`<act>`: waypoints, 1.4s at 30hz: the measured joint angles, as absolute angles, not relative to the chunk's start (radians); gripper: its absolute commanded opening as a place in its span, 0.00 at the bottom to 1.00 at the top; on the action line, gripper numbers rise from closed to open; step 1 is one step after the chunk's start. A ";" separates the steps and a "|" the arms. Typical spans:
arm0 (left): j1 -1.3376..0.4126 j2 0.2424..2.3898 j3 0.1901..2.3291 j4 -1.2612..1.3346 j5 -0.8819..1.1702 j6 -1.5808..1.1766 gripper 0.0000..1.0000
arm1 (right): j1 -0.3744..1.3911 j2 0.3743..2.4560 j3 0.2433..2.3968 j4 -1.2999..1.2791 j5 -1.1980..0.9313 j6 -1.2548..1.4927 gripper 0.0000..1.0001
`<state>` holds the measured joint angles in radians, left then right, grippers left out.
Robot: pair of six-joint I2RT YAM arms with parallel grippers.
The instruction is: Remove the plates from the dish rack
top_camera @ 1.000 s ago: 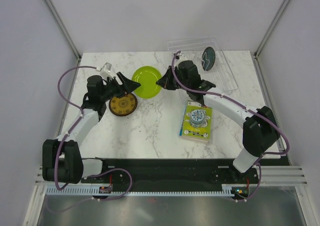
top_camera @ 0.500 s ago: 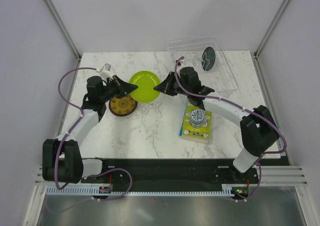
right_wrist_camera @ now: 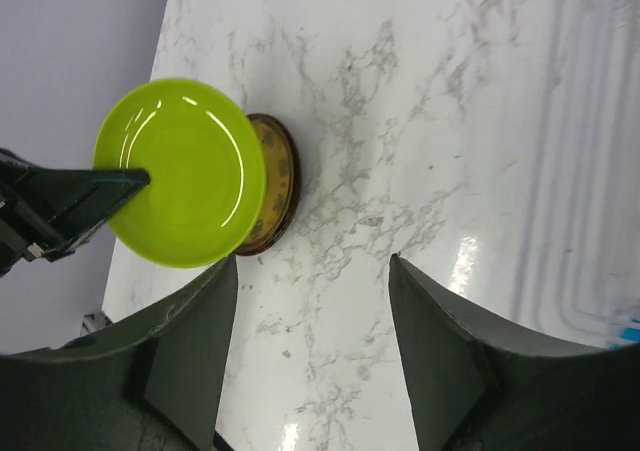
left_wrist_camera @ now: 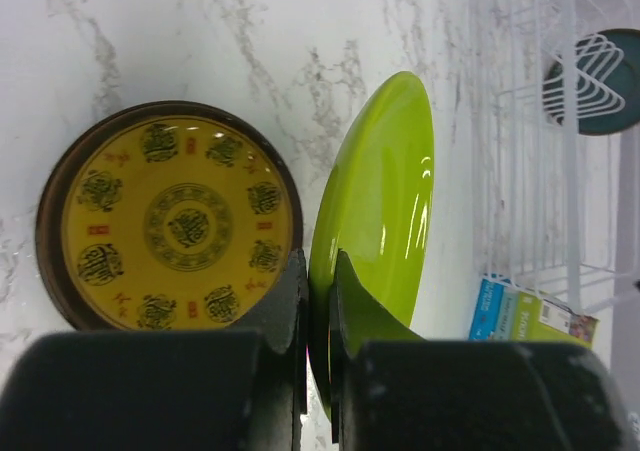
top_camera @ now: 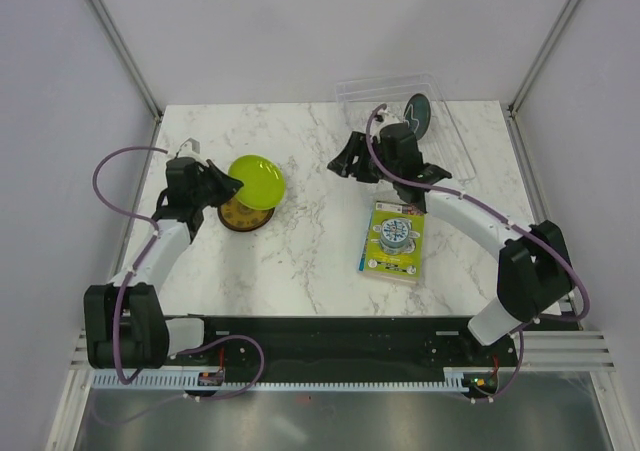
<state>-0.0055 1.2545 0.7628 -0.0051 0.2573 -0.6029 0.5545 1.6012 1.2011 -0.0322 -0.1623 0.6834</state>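
My left gripper [top_camera: 226, 184] is shut on the rim of the lime green plate [top_camera: 256, 181], which it holds tilted on edge above the golden-yellow patterned plate [top_camera: 243, 217] lying flat on the table. In the left wrist view the fingers [left_wrist_camera: 290, 301] pinch the green plate [left_wrist_camera: 380, 201] beside the yellow plate [left_wrist_camera: 170, 226]. My right gripper [top_camera: 345, 161] stands open and empty over the table's middle, apart from the green plate [right_wrist_camera: 180, 171]. The dark teal plate [top_camera: 417, 114] stands upright in the clear dish rack [top_camera: 455, 151] at the back right.
A green-yellow flat package [top_camera: 393, 241] lies on the marble table right of centre, just in front of the rack. The right arm reaches over it. The table's left edge is close to the left gripper.
The left gripper shut on the green plate and carried it left over the yellow plate. The right gripper opened, let the plate go and drew back to the right.
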 measured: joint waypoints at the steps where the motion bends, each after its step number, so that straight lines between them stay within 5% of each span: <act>1: -0.003 1.254 0.762 -0.015 0.241 -0.599 0.02 | 0.539 1.590 1.201 -0.043 -0.158 0.674 0.69; 15: 0.088 1.382 0.698 -0.043 0.158 -0.601 0.03 | 0.419 1.508 1.201 -0.150 -0.134 0.577 0.69; 22: 0.091 1.411 0.696 -0.022 0.179 -0.605 0.75 | 0.399 1.508 1.201 -0.165 -0.134 0.554 0.69; 23: 0.091 1.414 0.693 -0.024 0.183 -0.604 0.79 | 0.396 1.508 1.201 -0.170 -0.134 0.550 0.69; 31: 0.091 1.411 0.683 -0.061 0.184 -0.604 0.94 | 0.373 1.533 1.235 -0.251 -0.057 0.479 0.70; 42: 0.091 1.387 0.796 -0.192 0.121 -0.585 0.95 | 0.358 1.683 1.571 -0.376 0.361 0.237 0.70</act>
<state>0.0914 1.3872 0.7963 -0.1921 0.1207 -0.5846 0.3576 1.6833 1.5711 -0.3756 0.3611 0.2367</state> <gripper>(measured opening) 0.945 0.717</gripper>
